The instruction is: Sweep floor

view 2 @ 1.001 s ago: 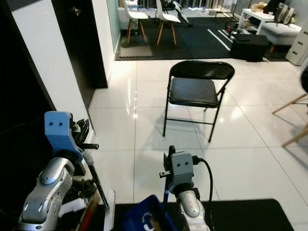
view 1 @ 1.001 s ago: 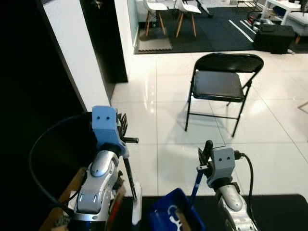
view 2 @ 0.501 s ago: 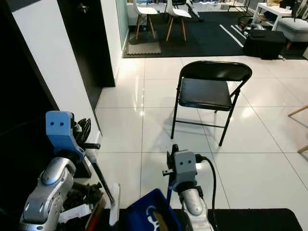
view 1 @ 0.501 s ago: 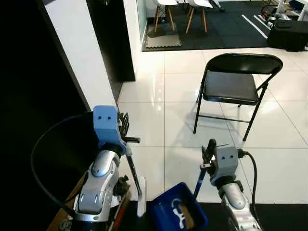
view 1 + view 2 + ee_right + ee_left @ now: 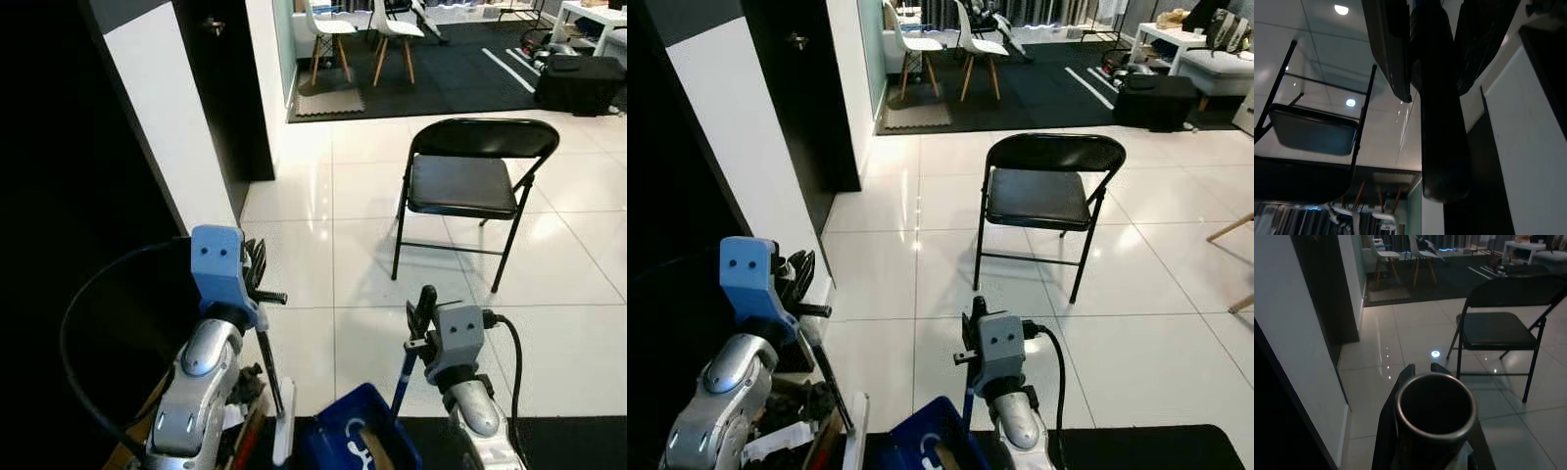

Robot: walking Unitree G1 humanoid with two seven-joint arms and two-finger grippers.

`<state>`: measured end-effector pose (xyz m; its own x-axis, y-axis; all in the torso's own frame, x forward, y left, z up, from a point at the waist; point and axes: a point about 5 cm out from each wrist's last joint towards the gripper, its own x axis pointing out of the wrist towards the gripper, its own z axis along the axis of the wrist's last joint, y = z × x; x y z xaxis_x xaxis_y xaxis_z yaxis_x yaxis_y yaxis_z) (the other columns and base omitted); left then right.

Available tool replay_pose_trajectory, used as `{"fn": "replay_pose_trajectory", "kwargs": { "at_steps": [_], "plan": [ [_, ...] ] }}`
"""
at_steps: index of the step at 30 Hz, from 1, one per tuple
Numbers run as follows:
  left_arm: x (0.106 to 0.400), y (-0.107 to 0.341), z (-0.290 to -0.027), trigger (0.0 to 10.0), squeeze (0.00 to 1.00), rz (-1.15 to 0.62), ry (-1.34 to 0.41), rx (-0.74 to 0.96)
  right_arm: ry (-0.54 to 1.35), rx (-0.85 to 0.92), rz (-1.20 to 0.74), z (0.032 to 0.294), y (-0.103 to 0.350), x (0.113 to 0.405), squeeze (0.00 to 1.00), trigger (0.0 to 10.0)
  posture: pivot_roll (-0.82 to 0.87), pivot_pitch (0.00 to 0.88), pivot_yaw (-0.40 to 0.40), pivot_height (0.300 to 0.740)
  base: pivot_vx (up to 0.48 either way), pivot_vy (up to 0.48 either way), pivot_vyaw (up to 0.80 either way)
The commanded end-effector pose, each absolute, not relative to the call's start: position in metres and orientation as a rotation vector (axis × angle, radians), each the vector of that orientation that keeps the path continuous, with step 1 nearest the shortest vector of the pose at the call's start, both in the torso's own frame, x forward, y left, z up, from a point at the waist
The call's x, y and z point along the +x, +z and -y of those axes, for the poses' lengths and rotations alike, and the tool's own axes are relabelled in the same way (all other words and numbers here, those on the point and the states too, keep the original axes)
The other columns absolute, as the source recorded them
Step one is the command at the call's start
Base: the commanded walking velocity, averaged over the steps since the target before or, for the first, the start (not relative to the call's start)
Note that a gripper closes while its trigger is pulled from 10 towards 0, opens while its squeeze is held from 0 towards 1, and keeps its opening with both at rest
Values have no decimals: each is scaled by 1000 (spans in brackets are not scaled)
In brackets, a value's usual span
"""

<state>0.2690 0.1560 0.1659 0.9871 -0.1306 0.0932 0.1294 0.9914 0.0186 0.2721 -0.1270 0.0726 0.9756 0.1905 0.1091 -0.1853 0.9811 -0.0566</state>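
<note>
Here, left gripper [image 5: 257, 277] clamps a broom handle [image 5: 266, 354], head hanging just below, ready to sweep. Right gripper [image 5: 423, 308] is closed round the dustpan handle [image 5: 402, 372], blue dustpan [image 5: 358, 441] beneath it. Folding chair [image 5: 468, 176] stands on the white tile floor [image 5: 323, 225] well ahead.

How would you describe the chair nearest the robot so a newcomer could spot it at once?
On the glossy white tile floor, ahead of the robot and slightly to its right, one chair stands alone. It is a black folding chair with a thin metal frame, unlike the two white chairs with wooden legs farther back on the dark carpet.
</note>
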Motion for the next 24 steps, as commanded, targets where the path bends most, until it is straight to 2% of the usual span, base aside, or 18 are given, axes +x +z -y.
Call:
{"fn": "replay_pose_trajectory", "kwargs": {
  "at_steps": [1,9,13,17,24],
  "plan": [
    [264,172,-172,10000,0,110,-86,67,181,-34,170,128,87,270,0,10000,12,79,88,740,0,0,0],
    [261,176,-184,10000,0,88,-86,100,125,-22,228,139,107,265,0,10000,18,102,106,740,0,0,0],
    [262,162,-187,10000,0,29,-96,145,85,-17,279,150,126,258,0,10000,2,106,122,740,0,0,0],
    [261,150,-181,10000,0,-18,-124,139,56,-19,267,156,125,255,0,10000,-2,105,126,740,0,0,0],
    [260,147,-176,10000,0,-34,-147,123,48,-11,230,152,119,252,0,10000,-12,97,123,740,0,0,0]
  ]
}}
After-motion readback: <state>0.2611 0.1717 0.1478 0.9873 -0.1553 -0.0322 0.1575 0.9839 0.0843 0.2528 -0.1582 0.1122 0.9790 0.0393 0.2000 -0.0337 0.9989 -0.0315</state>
